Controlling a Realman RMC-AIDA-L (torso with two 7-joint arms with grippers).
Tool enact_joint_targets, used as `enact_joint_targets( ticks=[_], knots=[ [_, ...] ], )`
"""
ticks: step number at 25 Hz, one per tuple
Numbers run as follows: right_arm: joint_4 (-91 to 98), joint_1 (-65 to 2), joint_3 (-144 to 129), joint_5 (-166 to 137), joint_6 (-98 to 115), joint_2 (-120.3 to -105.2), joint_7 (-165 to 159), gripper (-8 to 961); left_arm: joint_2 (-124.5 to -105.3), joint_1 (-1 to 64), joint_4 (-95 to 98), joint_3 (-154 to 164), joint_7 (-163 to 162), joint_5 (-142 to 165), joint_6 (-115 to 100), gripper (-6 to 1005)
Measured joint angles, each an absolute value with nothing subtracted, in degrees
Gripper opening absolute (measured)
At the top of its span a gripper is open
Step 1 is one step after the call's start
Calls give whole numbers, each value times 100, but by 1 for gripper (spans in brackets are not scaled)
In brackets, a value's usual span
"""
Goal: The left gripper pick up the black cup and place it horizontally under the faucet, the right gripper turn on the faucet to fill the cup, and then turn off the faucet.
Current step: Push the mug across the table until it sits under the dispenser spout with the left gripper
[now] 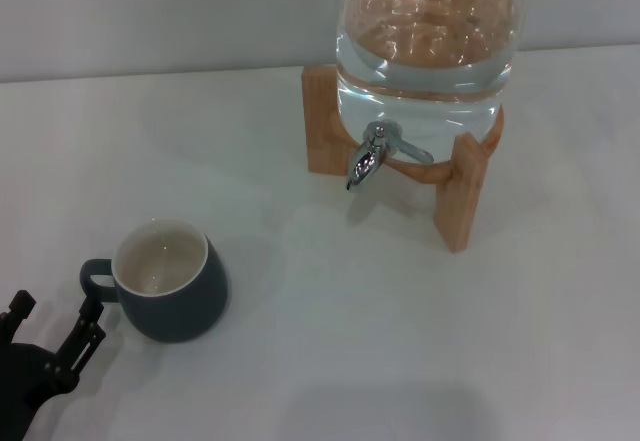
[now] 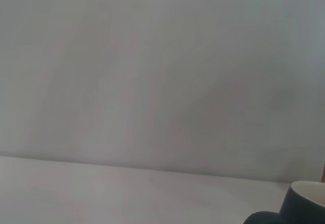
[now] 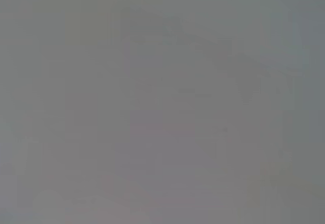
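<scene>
The black cup (image 1: 170, 286) stands upright on the white table, cream inside showing, its loop handle pointing left. My left gripper (image 1: 57, 308) is at the bottom left corner of the head view, open, with one fingertip (image 1: 90, 313) just below the handle and nothing between the fingers. In the left wrist view only an edge of the cup (image 2: 307, 203) shows. The chrome faucet (image 1: 372, 156) sticks out from the clear glass water jar (image 1: 428, 41) at the back right, far from the cup. My right gripper is out of view.
The jar rests on a wooden stand (image 1: 462, 196) whose legs flank the faucet. White table (image 1: 330, 341) stretches between the cup and the stand. The right wrist view shows only a plain grey surface.
</scene>
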State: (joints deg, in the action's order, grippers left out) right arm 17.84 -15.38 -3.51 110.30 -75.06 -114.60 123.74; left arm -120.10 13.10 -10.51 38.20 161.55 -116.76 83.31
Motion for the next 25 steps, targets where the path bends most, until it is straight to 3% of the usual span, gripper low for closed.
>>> enact_joint_targets(
  ticks=[25],
  knots=[
    [1784,-1523,-351,11030,-7524,-11461,12370,841,-12001,1355,-1007,3797,16145,-11695,8350,861]
  ],
)
